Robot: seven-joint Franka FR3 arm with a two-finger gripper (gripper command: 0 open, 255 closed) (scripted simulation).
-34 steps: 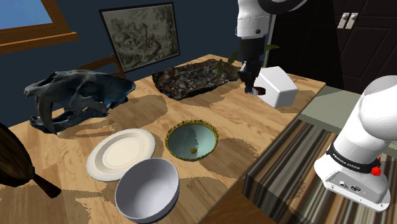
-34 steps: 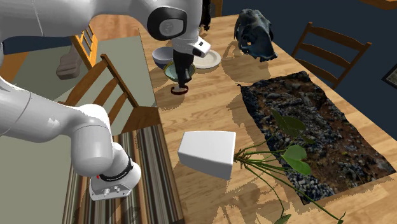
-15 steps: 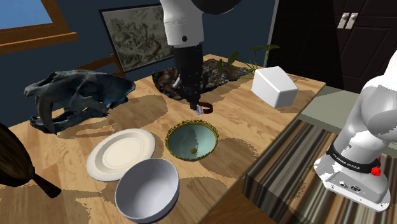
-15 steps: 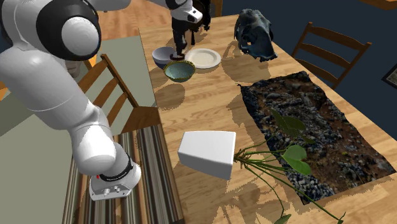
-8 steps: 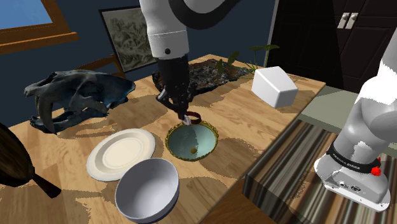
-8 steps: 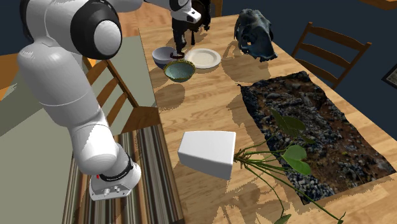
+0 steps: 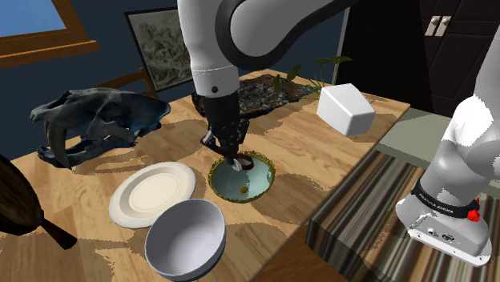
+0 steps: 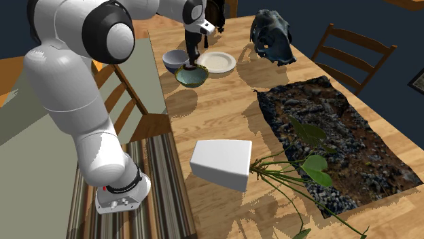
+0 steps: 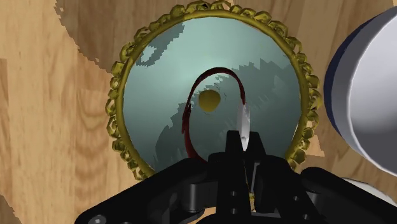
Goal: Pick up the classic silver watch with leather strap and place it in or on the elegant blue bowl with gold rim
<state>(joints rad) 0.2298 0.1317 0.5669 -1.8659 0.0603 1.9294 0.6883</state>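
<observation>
My black gripper (image 7: 237, 163) (image 9: 243, 145) is shut on the watch (image 9: 210, 95), a dark red strap loop with a silver case. The watch (image 7: 245, 163) hangs just over the mouth of the pale blue bowl with the gold rim (image 7: 258, 185) (image 9: 162, 76). In the wrist view the strap loop is seen directly above the bowl's gold centre. In the second exterior view the gripper (image 8: 193, 66) stands over the bowl (image 8: 192, 77) near the far end of the table.
A cream plate (image 7: 152, 193) and a white bowl (image 7: 185, 239) lie beside the blue bowl. A dark animal skull (image 7: 96, 121), a mat of dark gravel (image 7: 240, 98), and a white pot on its side with a plant also sit on the wooden table (image 7: 296, 152).
The arm has carried the watch from beside the white pot, across the table to the bowl, and lowered it to just over the bowl's mouth.
</observation>
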